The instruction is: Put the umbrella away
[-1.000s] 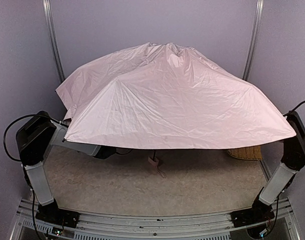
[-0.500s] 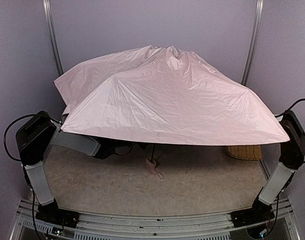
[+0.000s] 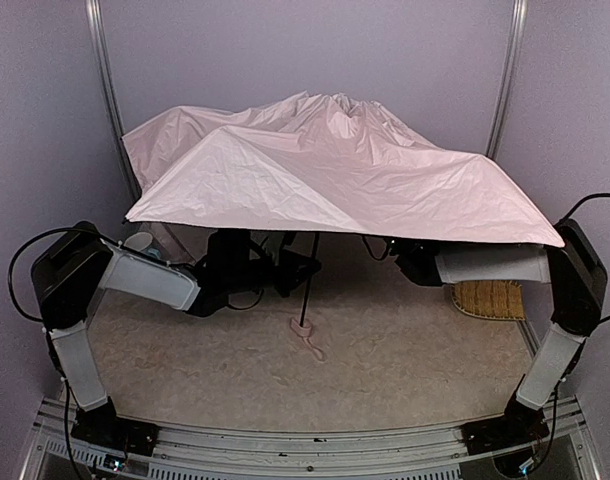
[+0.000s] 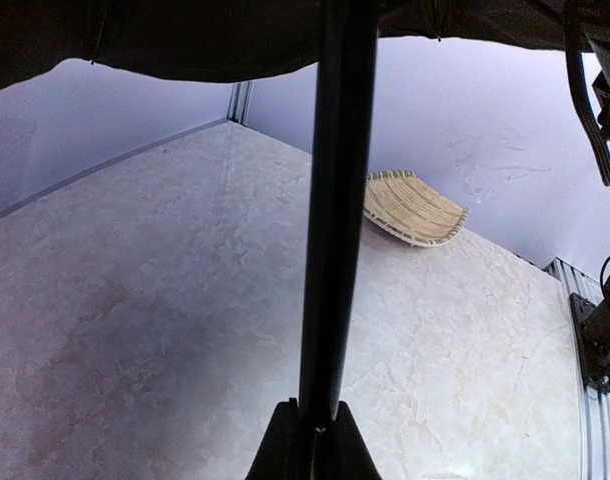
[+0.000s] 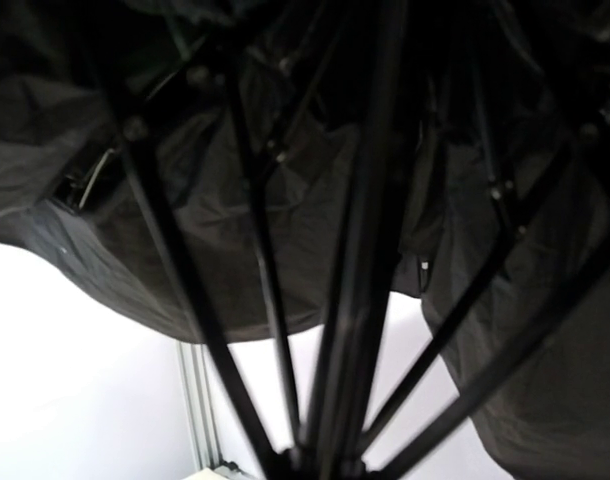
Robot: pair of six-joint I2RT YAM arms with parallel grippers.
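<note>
The umbrella (image 3: 335, 170) stands open with its pale pink canopy raised over the table. Its thin black shaft (image 3: 308, 290) runs down to the small pink handle (image 3: 302, 329), which rests on the table with its strap. My left gripper (image 3: 297, 268) is shut on the shaft (image 4: 330, 220), which passes between its fingers (image 4: 285, 440). My right gripper (image 5: 320, 465) reaches under the canopy from the right. It sits where the black ribs (image 5: 255, 250) meet the shaft, below the black lining (image 5: 135, 200), and looks shut there. In the top view its tips are hidden.
A woven straw mat (image 3: 490, 298) lies at the back right of the table and also shows in the left wrist view (image 4: 415, 207). The marbled table top (image 3: 385, 370) lies in front of the handle. Purple walls and metal posts (image 3: 105, 90) close the back.
The canopy's front edge has risen and tilted back, uncovering both forearms, the shaft and the handle. The right forearm now shows level under the canopy.
</note>
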